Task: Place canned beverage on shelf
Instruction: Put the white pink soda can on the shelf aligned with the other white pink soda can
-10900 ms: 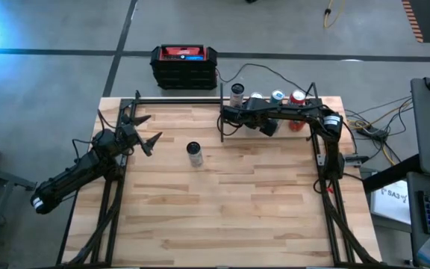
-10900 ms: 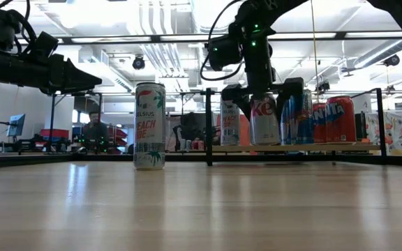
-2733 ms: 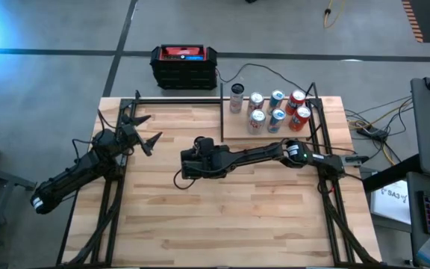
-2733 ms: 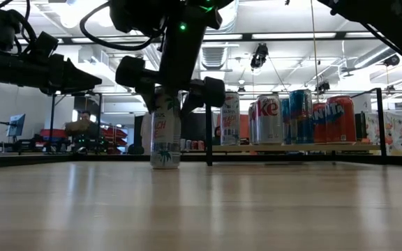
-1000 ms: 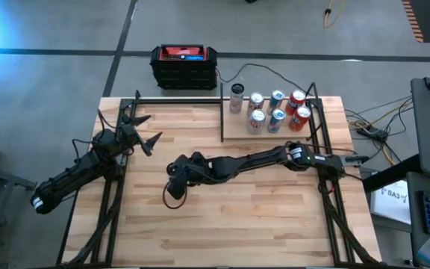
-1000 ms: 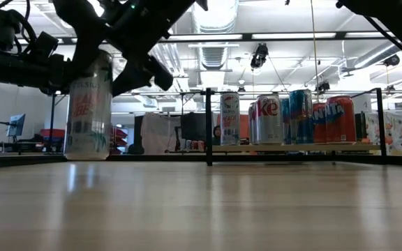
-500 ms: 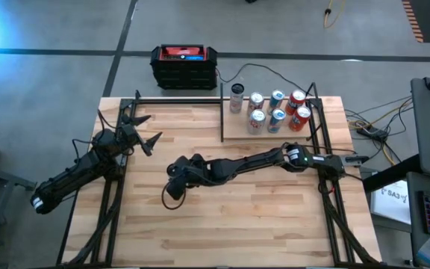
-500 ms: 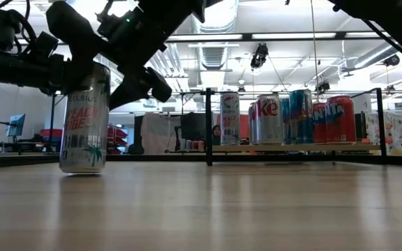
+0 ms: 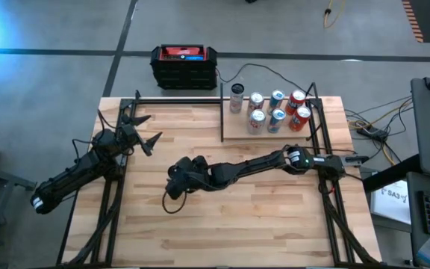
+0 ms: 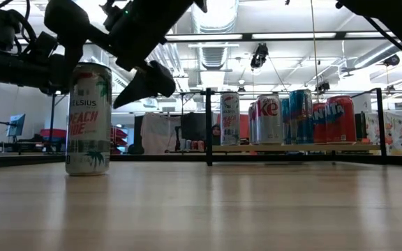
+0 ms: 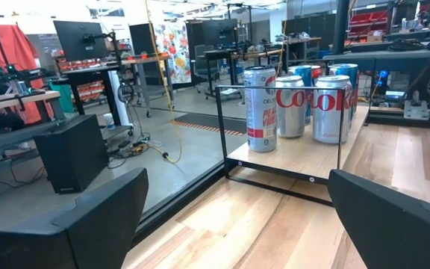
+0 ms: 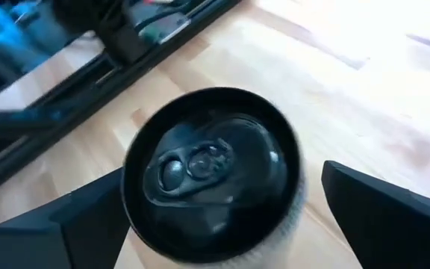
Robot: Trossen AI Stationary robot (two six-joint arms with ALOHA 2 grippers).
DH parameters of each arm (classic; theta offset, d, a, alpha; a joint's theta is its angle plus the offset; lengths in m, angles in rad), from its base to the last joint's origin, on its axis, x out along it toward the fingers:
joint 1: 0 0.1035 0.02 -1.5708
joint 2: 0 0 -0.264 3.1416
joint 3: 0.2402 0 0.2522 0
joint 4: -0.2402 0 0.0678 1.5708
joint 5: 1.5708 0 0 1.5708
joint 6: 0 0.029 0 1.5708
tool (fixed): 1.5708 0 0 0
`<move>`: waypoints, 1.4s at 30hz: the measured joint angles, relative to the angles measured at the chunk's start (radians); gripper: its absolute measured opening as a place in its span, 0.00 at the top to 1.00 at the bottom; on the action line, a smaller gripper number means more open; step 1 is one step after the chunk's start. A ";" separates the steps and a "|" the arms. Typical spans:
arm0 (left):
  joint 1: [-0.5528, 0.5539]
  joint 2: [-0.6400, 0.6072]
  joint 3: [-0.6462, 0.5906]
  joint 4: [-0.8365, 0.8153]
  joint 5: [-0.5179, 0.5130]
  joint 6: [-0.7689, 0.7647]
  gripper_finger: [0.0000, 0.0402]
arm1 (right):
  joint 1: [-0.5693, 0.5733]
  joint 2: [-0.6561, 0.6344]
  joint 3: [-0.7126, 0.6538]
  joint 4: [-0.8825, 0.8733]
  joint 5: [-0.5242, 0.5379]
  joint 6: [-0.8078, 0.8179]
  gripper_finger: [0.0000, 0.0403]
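Observation:
A tall white can (image 10: 88,118) with a black top (image 12: 213,173) stands upright on its base on the tabletop, left of the middle. My right gripper (image 10: 107,52) is open above it, one finger on either side of the can's top, and hides the can in the high view (image 9: 176,181). The shelf (image 9: 271,128), a small wood board with black rods, lies at the far right and carries several cans (image 10: 285,118). My left gripper (image 9: 137,133) waits open and empty at the table's left side.
A black and red box (image 9: 184,66) stands on the floor beyond the far edge. Black frame rods (image 9: 114,187) run along the table's left and right sides. The shelf's upright post (image 10: 208,125) stands between the can and the shelved cans. Bare wood lies toward the near edge.
My right gripper has lowered the white can left of the table's middle. The can was held tilted with its base just off the wood, then touched down, and now stands upright. The gripper has opened and let go of it.

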 joint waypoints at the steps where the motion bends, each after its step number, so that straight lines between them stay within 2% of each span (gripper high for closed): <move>1: 0.000 0.000 0.000 0.000 0.000 0.000 0.01 | 0.007 0.000 0.002 -0.006 0.033 0.029 0.01; 9: 0.000 0.000 0.000 0.000 0.000 0.000 0.01 | 0.102 -0.001 0.004 -0.053 0.435 0.205 0.01; 14: 0.000 0.000 0.000 0.000 0.000 0.000 0.01 | 0.137 -0.002 0.004 -0.098 0.558 0.237 0.01; 29: 0.000 0.000 0.000 0.000 0.000 0.000 0.01 | 0.161 -0.005 -0.001 -0.131 0.436 0.322 0.01; 32: 0.000 0.000 0.000 0.000 0.000 0.000 0.01 | 0.169 -0.005 -0.002 -0.132 0.441 0.318 0.01; 37: 0.000 0.000 0.000 0.000 0.000 0.000 0.01 | 0.157 -0.003 -0.002 -0.132 0.508 0.314 0.01; 42: 0.000 0.000 0.000 0.000 0.000 0.000 0.01 | 0.116 -0.002 0.026 -0.132 0.503 0.274 0.01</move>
